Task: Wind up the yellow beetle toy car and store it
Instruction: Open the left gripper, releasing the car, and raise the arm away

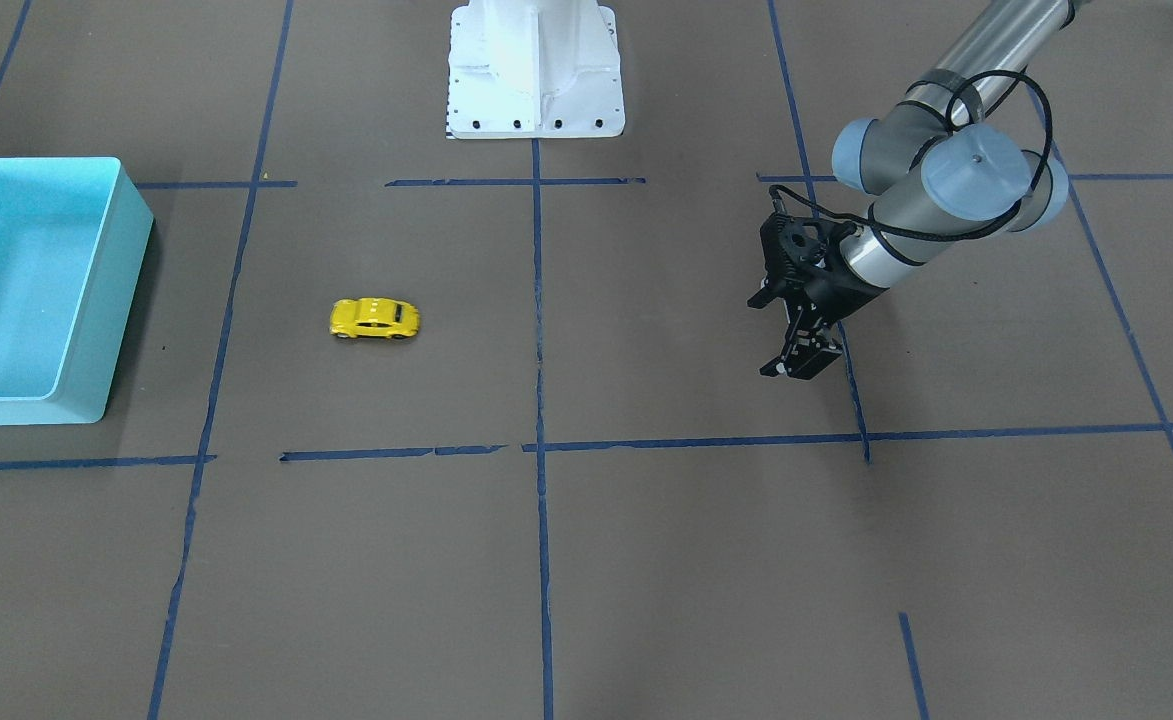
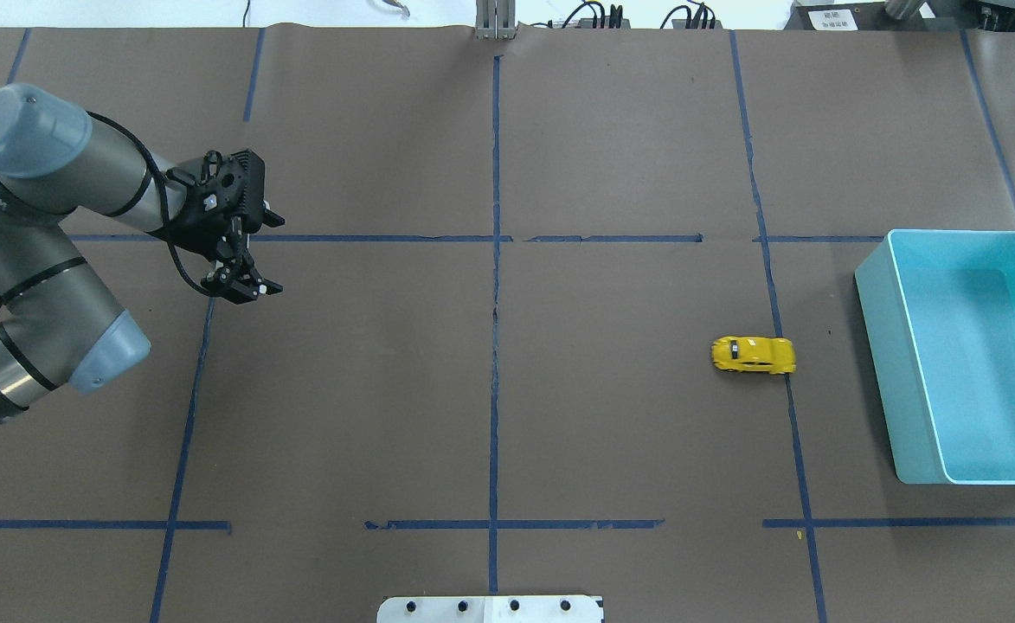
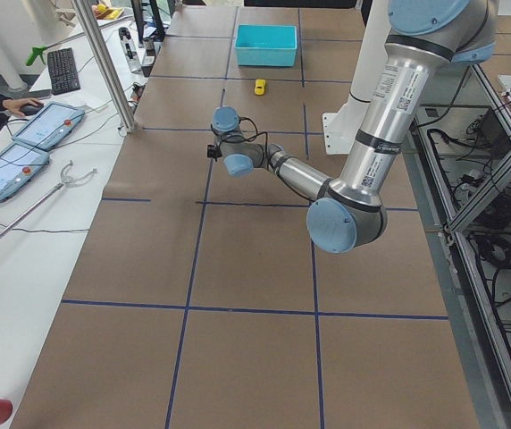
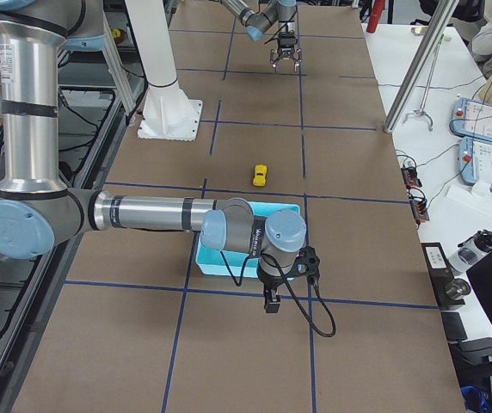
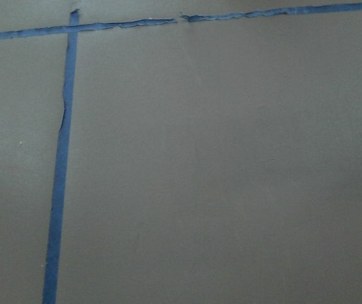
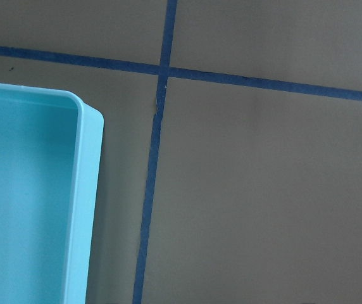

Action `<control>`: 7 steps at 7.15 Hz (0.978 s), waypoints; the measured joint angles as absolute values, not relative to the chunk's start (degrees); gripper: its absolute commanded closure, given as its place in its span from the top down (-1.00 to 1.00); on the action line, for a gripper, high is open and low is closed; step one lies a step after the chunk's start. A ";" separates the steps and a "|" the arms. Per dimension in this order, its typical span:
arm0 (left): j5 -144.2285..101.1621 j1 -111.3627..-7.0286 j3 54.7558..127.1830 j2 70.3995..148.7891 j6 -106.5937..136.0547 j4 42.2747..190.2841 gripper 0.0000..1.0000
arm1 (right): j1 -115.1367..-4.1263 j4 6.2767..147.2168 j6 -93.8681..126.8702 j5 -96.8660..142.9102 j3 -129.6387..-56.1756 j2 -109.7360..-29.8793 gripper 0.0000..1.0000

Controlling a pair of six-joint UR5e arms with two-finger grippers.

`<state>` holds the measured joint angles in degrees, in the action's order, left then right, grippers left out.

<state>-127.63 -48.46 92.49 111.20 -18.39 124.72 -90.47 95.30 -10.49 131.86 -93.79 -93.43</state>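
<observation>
From the tabletop's (image 2: 611,407) right end, the right gripper (image 4: 269,303) is hanging nearest, pointing down just outside the light blue bin (image 2: 883,363). It is spread open. Beyond the bin, near it but not touching, the yellow beetle toy car (image 2: 754,355) is sitting on its wheels, one end overlapping a blue tape line (image 2: 786,415). Farthest along, well apart from the car and across the central tape line in the left half, the left gripper (image 2: 247,291) is hovering with its jaws parted, gripping nothing. Brown paper is covering the tabletop, with tape marking a grid. The white robot base (image 1: 536,70) is standing at the robot-side edge. A white side bench with tablets (image 3: 46,125) is running along the opposite edge.
</observation>
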 measured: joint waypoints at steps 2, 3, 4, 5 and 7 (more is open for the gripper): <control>-127.16 -51.92 98.96 111.33 -17.91 108.13 1.00 | -90.47 95.31 -10.47 131.84 -93.79 -93.49 0.99; -125.93 -52.96 102.13 111.45 -17.89 99.51 1.00 | -90.47 95.32 -10.48 131.84 -93.78 -93.50 0.99; -124.32 -53.84 104.57 111.63 -17.89 92.52 1.00 | -90.46 95.31 -10.50 131.84 -93.79 -93.51 0.99; -123.30 -55.25 106.04 111.88 -17.32 86.84 1.00 | -90.44 95.34 -10.42 131.82 -93.66 -93.51 0.99; -119.97 -59.79 107.10 111.75 -8.10 81.15 1.00 | -90.49 95.51 -10.34 132.16 -95.23 -93.54 0.99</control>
<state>-119.97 -59.79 107.10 111.75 -8.10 81.15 -90.49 95.51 -10.34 132.16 -95.23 -93.54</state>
